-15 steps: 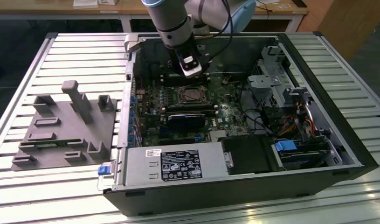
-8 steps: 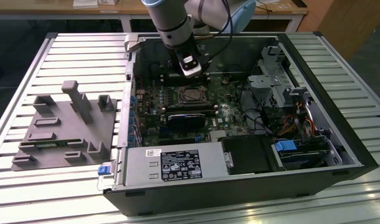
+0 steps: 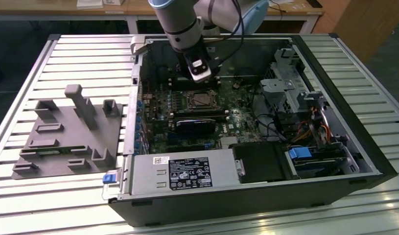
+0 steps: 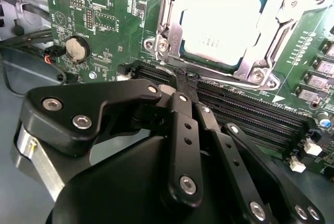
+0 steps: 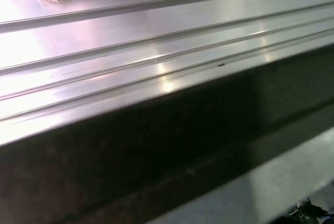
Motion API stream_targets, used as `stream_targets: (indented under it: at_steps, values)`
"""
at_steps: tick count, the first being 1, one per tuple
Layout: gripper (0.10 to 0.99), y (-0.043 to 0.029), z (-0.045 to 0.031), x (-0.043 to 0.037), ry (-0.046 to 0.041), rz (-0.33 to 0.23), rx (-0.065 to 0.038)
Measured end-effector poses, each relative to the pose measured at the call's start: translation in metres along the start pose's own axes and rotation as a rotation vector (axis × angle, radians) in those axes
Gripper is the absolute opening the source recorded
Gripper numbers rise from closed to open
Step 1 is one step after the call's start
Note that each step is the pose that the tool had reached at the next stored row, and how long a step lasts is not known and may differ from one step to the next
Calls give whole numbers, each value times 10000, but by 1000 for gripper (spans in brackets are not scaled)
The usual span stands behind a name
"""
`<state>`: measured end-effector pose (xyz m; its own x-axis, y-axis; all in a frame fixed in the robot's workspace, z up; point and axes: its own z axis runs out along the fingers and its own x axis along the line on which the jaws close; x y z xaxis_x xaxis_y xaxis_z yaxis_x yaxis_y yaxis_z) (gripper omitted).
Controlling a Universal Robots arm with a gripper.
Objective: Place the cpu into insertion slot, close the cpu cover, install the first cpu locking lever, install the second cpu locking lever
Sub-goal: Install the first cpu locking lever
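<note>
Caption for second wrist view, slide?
Shut black pincer by long black memory slots; silvery square cpu seated under metal cpu cover.

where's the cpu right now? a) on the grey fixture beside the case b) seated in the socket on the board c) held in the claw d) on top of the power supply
b: in the second wrist view the cpu lies flat on the board, framed by the cover and apart from the claw.

Black label (image 3: 189, 175), white sticker (image 3: 161, 159) on power supply box (image 3: 144, 180), well apart from gripper (image 3: 200, 77); print too small to read
</note>
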<state>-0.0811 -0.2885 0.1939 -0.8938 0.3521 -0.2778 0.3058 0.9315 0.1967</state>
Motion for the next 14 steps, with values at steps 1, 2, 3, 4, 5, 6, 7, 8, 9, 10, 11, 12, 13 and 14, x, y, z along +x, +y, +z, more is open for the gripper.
stream_targets:
  at_steps: [1, 2, 3, 4, 5, 6, 7, 8, 9, 10, 11, 12, 13, 14]
  values:
    - [102, -1, 4, 1, -3, -1, 7]
    - [102, -2, 8, 3, -6, -2, 14]
    - [102, -2, 13, 4, -8, -3, 20]
    - [102, -3, 17, 5, -9, -4, 25]
    - [102, -5, 22, 6, -10, -4, 28]
    - [102, -5, 27, 8, -11, -4, 29]
    - [102, -7, 32, 9, -12, -3, 32]
    - [102, -8, 35, 11, -12, -3, 36]
    - [102, -9, 40, 12, -13, -3, 38]
    - [102, -10, 43, 13, -13, -3, 39]
    - [102, -11, 47, 14, -14, -2, 37]
    - [102, -12, 50, 15, -15, -1, 34]
    - [102, -13, 52, 15, -14, -2, 34]
    - [102, -14, 53, 15, -13, -3, 36]
